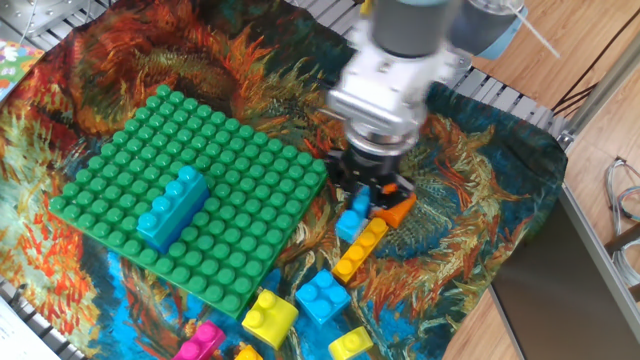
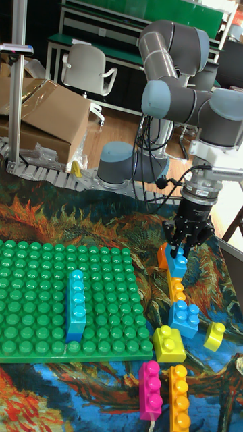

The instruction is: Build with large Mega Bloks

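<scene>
My gripper (image 1: pixel 362 196) (image 2: pixel 181 248) is shut on a small light blue Mega Blok (image 1: pixel 351 222) (image 2: pixel 177 262) that hangs just off the right edge of the green studded plate (image 1: pixel 230 165) (image 2: pixel 34 297). One long light blue brick (image 1: pixel 172 208) (image 2: pixel 76 305) is pressed onto the plate. Below the gripper lie an orange brick (image 1: pixel 396 210) (image 2: pixel 162 256) and a long yellow-orange brick (image 1: pixel 360 250) (image 2: pixel 177 290). A blue square brick (image 1: pixel 322 295) (image 2: pixel 183 317) and a yellow square brick (image 1: pixel 270 316) (image 2: pixel 169 343) sit nearer the front.
A small yellow brick (image 1: pixel 350 343) (image 2: pixel 214 335), a long pink brick (image 1: pixel 200 342) (image 2: pixel 150 388) and a long orange brick (image 2: pixel 179 397) lie at the front of the patterned cloth (image 1: pixel 250 70). The wooden floor beyond the table shows along the right.
</scene>
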Available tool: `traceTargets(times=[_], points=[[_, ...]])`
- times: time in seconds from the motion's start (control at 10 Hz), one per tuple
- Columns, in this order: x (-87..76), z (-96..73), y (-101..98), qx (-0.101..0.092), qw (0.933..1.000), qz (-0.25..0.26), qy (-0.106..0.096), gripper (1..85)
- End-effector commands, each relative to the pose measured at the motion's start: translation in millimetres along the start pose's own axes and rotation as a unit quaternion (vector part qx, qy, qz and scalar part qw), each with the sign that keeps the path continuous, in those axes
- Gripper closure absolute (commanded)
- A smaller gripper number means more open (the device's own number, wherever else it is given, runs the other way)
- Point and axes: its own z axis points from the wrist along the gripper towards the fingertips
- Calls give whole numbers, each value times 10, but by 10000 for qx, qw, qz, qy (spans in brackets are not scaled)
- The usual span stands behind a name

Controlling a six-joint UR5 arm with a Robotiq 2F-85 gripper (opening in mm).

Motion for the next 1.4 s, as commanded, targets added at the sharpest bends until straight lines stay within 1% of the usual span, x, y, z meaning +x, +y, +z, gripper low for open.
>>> traceTargets(times=[0.0,0.1,0.2,0.4,0.5,0.6,0.7,0.8,0.9,1.0,1.1,1.2,1.3], points=[[-6,-25,-213,118,9988,474,61,843],[16,-26,-249,191,9982,564,98,843],[8,-26,-295,210,9987,446,120,843],[-242,43,-707,99,9998,-15,161,843],[-332,94,-833,-17,9995,-291,103,843],[-331,122,-816,-112,9992,-363,106,843],[-263,116,-700,-44,9997,-195,128,843],[-250,112,-752,137,9998,26,120,843],[-287,110,-823,274,9993,267,42,843],[-353,106,-886,392,9985,369,-93,843],[-356,107,-863,348,9991,207,-92,843],[-444,143,-986,223,9997,-40,-96,843],[-535,180,-1208,96,9994,-319,-60,843]])
